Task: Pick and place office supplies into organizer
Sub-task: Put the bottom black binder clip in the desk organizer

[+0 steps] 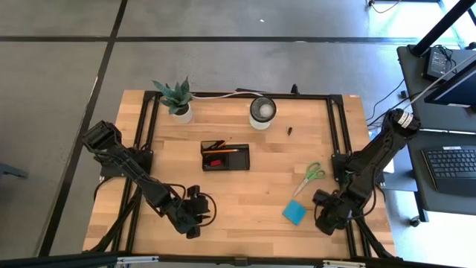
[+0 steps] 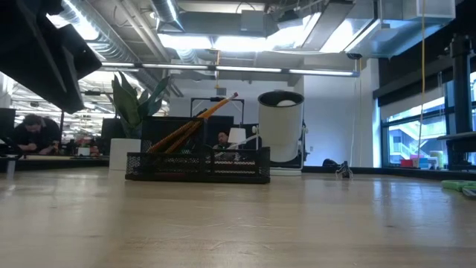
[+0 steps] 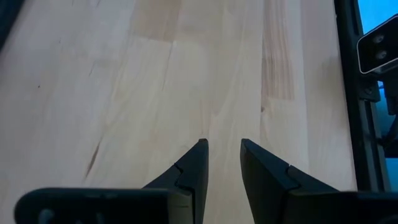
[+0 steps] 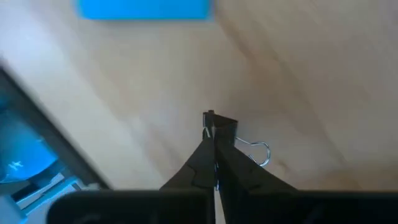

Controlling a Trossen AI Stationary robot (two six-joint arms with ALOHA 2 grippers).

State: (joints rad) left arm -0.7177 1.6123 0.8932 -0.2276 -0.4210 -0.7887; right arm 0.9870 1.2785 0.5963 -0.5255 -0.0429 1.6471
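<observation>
The black organizer [image 1: 224, 156] stands mid-table with orange pencils [image 2: 195, 123] leaning out of it and a red item inside. Green-handled scissors [image 1: 309, 177] and a blue sticky-note pad [image 1: 294, 213] lie on the wood at the right. A tiny black clip [image 1: 289, 131] lies near the far edge. My right gripper [image 4: 216, 146] hovers near the front right corner, just beside the pad, shut on a small black binder clip [image 4: 221, 126]. My left gripper [image 3: 222, 155] is open over bare wood at the front left [image 1: 195, 223]. My right gripper pinches one of the binder clip's silver wire handles between its two fingertips, only at their free ends. The fingers come from above, pointing steeply down. A silver wire loop [image 4: 260, 153] of the clip sticks out to one side. The clip is clear of the table.
A round white-rimmed cup [image 1: 262, 112] and a potted plant [image 1: 177, 98] stand along the far edge. Black frame rails run along the table's left and right sides [image 1: 340, 141]. Bare wood lies between the organizer and the front edge.
</observation>
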